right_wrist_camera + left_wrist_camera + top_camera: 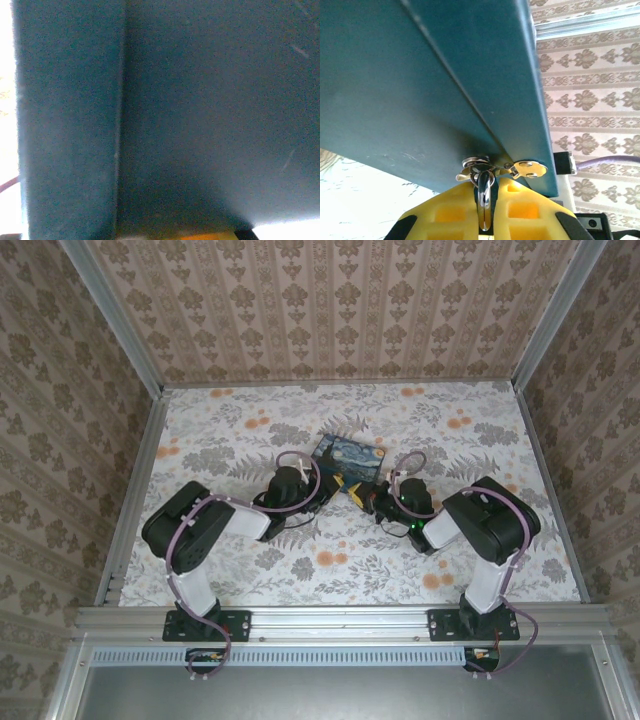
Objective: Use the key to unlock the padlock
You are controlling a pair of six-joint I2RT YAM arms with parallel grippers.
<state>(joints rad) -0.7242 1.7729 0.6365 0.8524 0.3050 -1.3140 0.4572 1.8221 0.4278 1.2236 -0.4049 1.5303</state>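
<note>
The flowered table (250,570) carries the painted box (350,460) near its middle, a little toward the far edge. Both arms meet at the box's near side. The right gripper (378,498) is pressed close against the dark box wall with its jaws closed, and no held object can be made out. The left gripper (489,187) is clamped on the padlock, its silvery shackle showing between the fingers (484,212). The shackle's long axis runs straight out from the fingers to the metal hasp (527,169). The left arm therefore seems placed to steady the padlock.
</note>
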